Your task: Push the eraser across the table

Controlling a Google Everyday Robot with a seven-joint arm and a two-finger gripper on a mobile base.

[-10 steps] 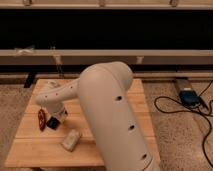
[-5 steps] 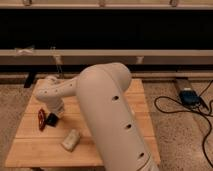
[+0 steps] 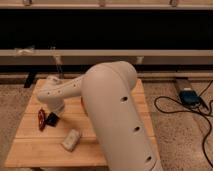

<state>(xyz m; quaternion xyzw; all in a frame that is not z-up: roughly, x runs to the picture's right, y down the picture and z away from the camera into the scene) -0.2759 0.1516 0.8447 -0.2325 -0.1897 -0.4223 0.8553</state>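
Note:
The eraser is a small black block on the left part of the wooden table. A small red object lies right beside it on its left. The pale beige block lies nearer the front edge. My big white arm reaches across the table from the right. Its wrist hangs over the table's left side. The gripper points down under the wrist, just to the right of the eraser, and is mostly hidden by the arm.
A dark wall with pale horizontal rails runs behind the table. A blue box with black cables lies on the speckled floor to the right. The arm's thick link covers the table's middle and right.
The wrist has shifted slightly to the right over the table. The eraser and the red object seem to have hardly moved. The beige block has not moved.

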